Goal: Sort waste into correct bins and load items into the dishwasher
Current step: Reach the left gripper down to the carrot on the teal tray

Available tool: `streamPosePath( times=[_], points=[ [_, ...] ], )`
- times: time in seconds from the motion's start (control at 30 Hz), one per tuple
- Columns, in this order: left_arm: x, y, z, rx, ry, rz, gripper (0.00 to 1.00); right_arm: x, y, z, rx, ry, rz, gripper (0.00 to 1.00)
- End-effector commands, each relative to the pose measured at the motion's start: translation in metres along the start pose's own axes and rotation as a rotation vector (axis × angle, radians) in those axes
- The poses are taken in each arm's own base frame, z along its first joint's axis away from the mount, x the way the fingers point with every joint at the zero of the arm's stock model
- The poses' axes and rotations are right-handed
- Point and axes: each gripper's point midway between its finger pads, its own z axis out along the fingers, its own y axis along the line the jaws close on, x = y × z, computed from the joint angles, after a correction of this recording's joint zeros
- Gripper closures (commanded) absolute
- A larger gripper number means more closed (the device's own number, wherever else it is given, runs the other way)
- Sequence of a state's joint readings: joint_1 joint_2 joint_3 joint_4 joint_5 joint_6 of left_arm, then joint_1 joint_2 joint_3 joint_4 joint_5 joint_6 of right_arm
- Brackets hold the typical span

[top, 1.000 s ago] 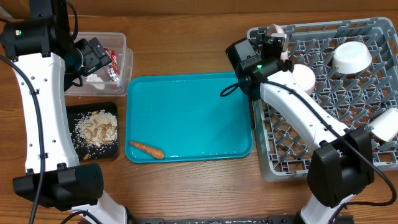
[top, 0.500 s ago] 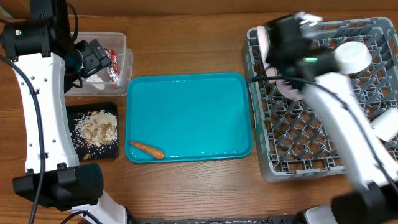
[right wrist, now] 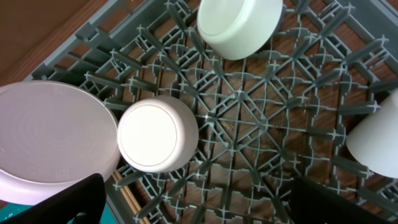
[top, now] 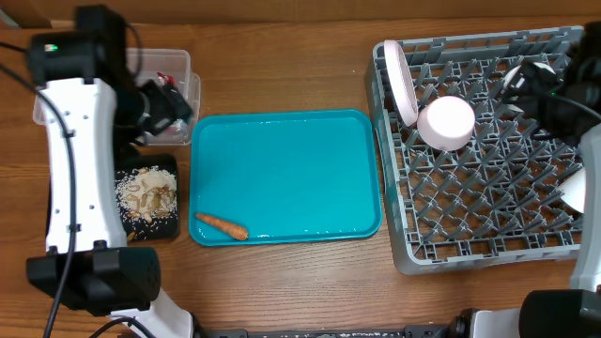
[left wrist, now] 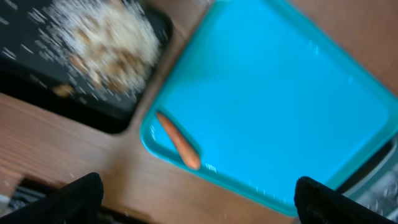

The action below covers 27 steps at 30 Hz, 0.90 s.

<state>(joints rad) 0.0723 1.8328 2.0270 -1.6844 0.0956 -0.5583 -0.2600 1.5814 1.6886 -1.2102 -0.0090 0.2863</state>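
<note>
An orange carrot (top: 222,225) (left wrist: 178,142) lies at the teal tray's (top: 282,169) front left. Rice scraps (top: 146,192) (left wrist: 106,37) fill the black tray (top: 169,227). A red wrapper (top: 167,80) shows in the clear tub (top: 184,61). My left gripper (top: 171,108) (left wrist: 202,199) hangs open and empty between tub and tray. In the grey rack (top: 470,235) (right wrist: 249,118) the plate (top: 402,83) (right wrist: 56,140) stands on edge beside an upturned bowl (top: 446,122) (right wrist: 157,134). Chopsticks (right wrist: 127,200) lie under the pegs. My right gripper (top: 533,83) (right wrist: 199,205) is open, high above the rack.
A second bowl (right wrist: 239,25) sits at the rack's back, mostly under my right arm in the overhead view. A third white dish (top: 584,188) (right wrist: 376,134) rests at the rack's right side. Bare wooden table runs along the front and back.
My right gripper has opened, let go of the plate at the rack's left edge and swung right and up. My left arm has shifted a little right, off the tub.
</note>
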Motion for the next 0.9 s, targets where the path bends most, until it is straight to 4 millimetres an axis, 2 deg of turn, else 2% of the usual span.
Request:
streamPosePath(
  times=[0.0, 0.07, 0.23, 0.33, 0.43, 0.63, 0.8, 0.87],
  points=[
    [0.032, -0.015, 0.021, -0.019, 0.106, -0.047, 0.0, 0.001, 0.004, -0.004, -0.04, 0.008, -0.021, 0.03],
    [0.044, -0.013, 0.036, -0.091, 0.13, -0.077, 0.0, 0.003, 0.004, -0.004, -0.038, 0.015, -0.021, 0.03],
    [0.065, -0.011, 0.057, -0.179, 0.166, -0.105, 0.0, 0.004, 0.003, -0.004, -0.036, 0.02, -0.02, 0.02],
    [0.073, -0.008, 0.07, -0.223, 0.171, -0.145, 0.0, 0.004, 0.003, -0.004, -0.036, 0.021, -0.02, 0.02],
    [0.082, -0.004, 0.09, -0.261, 0.187, -0.222, 0.0, 0.007, 0.002, -0.004, -0.033, 0.031, -0.02, 0.02],
    [0.104, -0.008, 0.135, -0.203, 0.293, -0.248, 0.0, 0.007, 0.002, -0.004, -0.032, 0.034, -0.02, 0.02],
    [0.104, -0.013, 0.174, -0.127, 0.283, -0.209, 0.0, 0.007, 0.002, -0.004, -0.032, 0.034, -0.019, 0.02],
    [0.106, -0.01, 0.181, -0.13, 0.285, -0.21, 0.0, 0.007, 0.002, -0.004, -0.032, 0.034, -0.019, 0.02]
  ],
)
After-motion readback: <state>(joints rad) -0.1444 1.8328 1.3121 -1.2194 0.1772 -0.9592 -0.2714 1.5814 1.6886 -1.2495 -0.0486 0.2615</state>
